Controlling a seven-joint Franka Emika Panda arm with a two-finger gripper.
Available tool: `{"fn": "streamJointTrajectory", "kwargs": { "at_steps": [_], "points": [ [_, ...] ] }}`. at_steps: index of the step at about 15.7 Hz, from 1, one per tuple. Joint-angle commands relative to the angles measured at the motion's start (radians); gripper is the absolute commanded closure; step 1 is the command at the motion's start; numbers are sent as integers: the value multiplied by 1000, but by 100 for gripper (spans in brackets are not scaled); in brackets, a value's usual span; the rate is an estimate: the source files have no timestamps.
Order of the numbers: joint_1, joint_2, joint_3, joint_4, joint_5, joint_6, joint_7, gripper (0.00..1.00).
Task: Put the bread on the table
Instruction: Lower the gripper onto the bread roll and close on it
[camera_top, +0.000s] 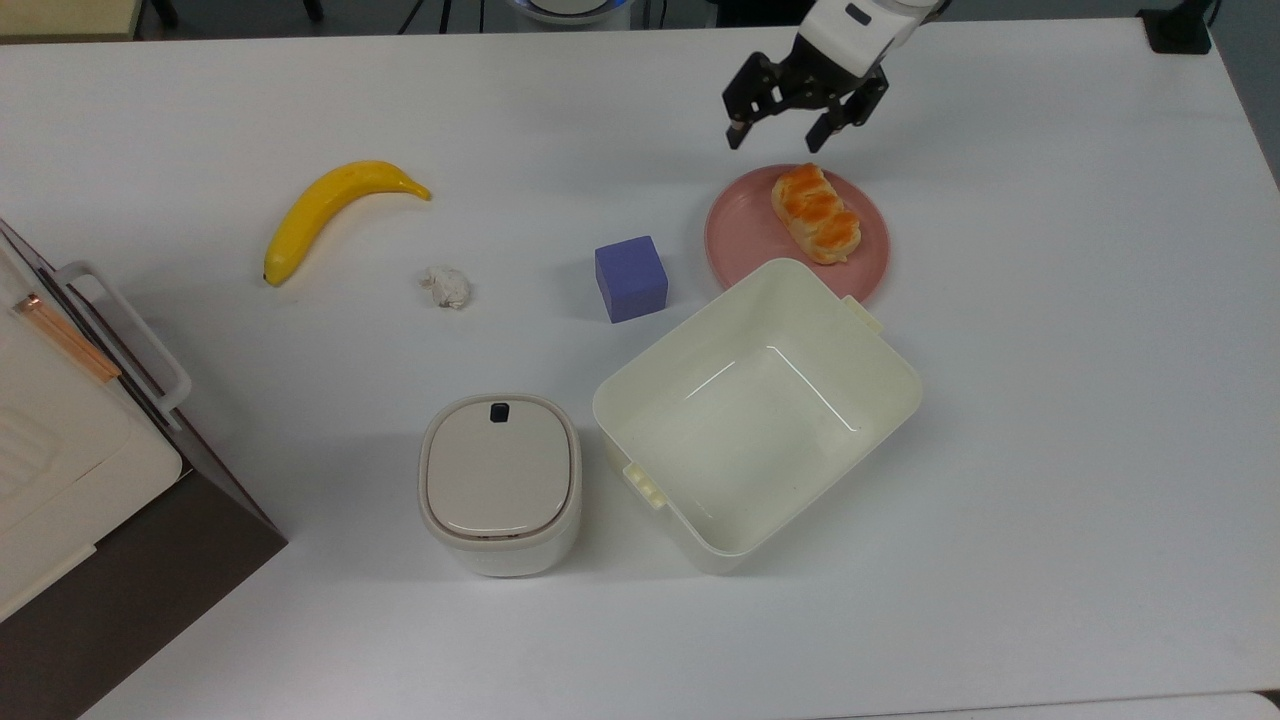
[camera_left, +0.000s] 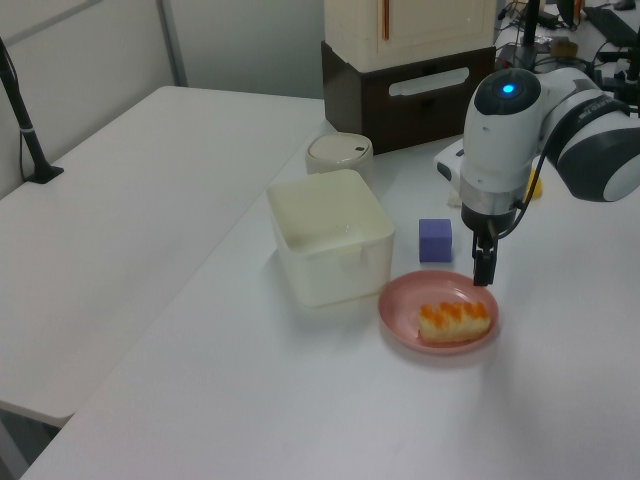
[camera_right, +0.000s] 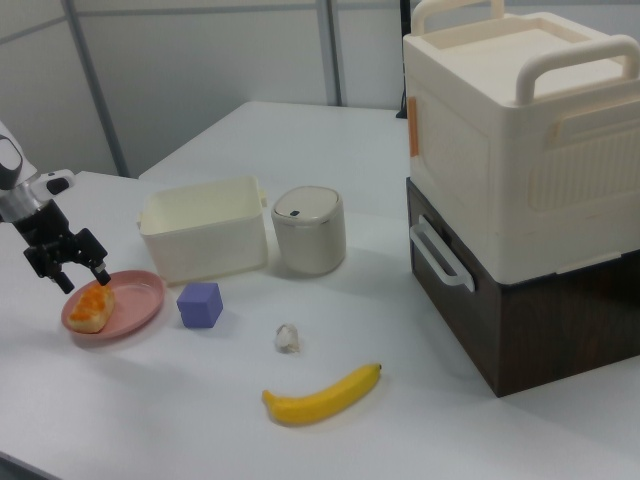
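The bread (camera_top: 815, 213), a glossy orange-brown braided roll, lies on the round pink plate (camera_top: 738, 232) on the white table (camera_top: 1050, 300). It also shows as the bread (camera_left: 455, 321) in the left view and the bread (camera_right: 92, 305) in the right view. My gripper (camera_top: 774, 137) hangs open just above the plate's far rim in the top view, a little short of the roll, holding nothing. In the left view the gripper (camera_left: 484, 278) points down over the plate (camera_left: 405, 308). In the right view the gripper (camera_right: 84, 281) sits just above the roll.
A cream square tub (camera_top: 757, 412) stands right against the plate's near side. A purple cube (camera_top: 631, 278) lies to the top view's left of the plate. A banana (camera_top: 333, 208), a paper wad (camera_top: 447, 287), a lidded round bin (camera_top: 500, 483) and a stacked case (camera_top: 70, 470) sit further left.
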Motion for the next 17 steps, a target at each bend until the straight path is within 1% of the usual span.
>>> {"fn": "streamJointTrajectory", "kwargs": {
  "at_steps": [1,5,8,11,13,14,16,17],
  "points": [
    [-7,-6,-7,-17,114,59,-121,0],
    [-6,22,-7,-14,173,140,-122,0],
    [0,79,-2,7,174,150,-107,0],
    [2,125,9,10,165,212,-75,0],
    [-1,163,9,32,159,216,-75,0],
    [-3,168,9,33,157,217,-75,0],
    [-7,179,10,35,153,216,-75,4],
    [-9,180,10,37,150,216,-76,10]
  ]
}}
